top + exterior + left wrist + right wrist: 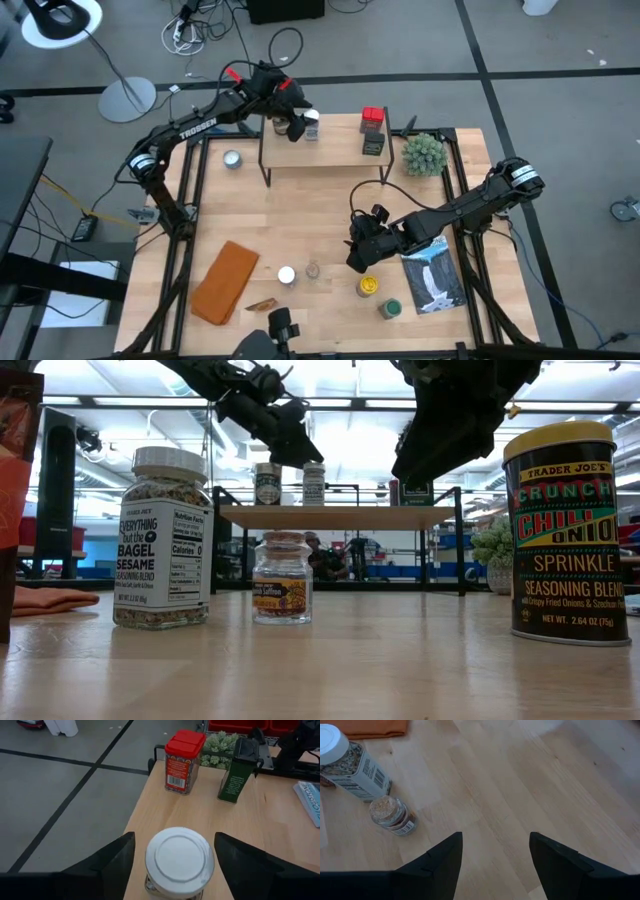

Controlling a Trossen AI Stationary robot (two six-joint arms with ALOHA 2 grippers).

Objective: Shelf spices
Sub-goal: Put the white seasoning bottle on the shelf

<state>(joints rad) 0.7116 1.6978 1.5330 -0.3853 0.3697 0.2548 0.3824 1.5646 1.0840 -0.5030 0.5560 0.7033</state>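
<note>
The left claw [175, 865] stands open astride a white-lidded jar [179, 859] on the shelf [200, 815], fingers clear of it. A crooked retreat could clip the lid and topple the jar off the near edge. The right claw [495, 865] hovers open, empty, over the counter [520, 780].

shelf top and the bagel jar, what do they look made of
The shelf top looks like light matte wood, with faint grain showing. The bagel jar looks like clear glass or plastic, its seasoning visible through the wall; I can't tell which. Its white cap looks like plastic.
</note>
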